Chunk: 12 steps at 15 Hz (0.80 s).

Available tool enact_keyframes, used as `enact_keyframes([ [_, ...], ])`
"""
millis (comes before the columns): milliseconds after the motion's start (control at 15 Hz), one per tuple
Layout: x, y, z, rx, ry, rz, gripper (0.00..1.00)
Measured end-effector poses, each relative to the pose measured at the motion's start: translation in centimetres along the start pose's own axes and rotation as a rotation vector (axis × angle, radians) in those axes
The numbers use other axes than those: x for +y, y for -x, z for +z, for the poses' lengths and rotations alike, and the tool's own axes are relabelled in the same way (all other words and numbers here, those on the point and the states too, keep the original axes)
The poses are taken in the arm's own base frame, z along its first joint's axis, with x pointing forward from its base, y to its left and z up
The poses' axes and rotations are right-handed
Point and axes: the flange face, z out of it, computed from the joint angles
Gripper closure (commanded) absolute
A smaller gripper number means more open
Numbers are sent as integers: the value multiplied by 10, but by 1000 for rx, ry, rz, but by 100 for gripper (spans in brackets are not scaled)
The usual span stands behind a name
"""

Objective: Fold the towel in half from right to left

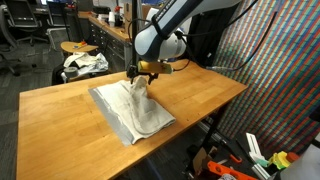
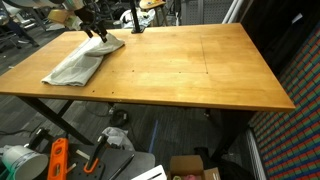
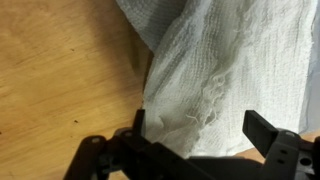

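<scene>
Towel (image 1: 135, 112) rumpled on the table (image 1: 205, 95), a ridge of cloth raised at its 12 o'clock edge; in the wrist view the pincer (image 3: 200, 130) stands wide astride that cloth, not clamped. Fold judged partway: layers overlap, edges not yet squared

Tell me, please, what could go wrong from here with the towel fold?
1. The end effector looks open around bunched cloth, so closing may catch only a loose ridge of the towel and slip.
2. The towel lies near the table edge; dragging it could pull it off.
</scene>
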Motion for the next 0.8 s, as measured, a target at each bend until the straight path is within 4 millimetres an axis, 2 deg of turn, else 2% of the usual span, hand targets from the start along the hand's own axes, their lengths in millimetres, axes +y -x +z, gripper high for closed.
enact_keyframes([
  [267,-13,-19,-3,-44,16,68,0],
  [467,-16,-37,3,-73,33,116,0],
  [533,-16,-43,6,-84,38,128,25],
  [600,-14,-49,9,-92,43,140,27],
  [800,-7,-65,21,-96,54,163,52],
])
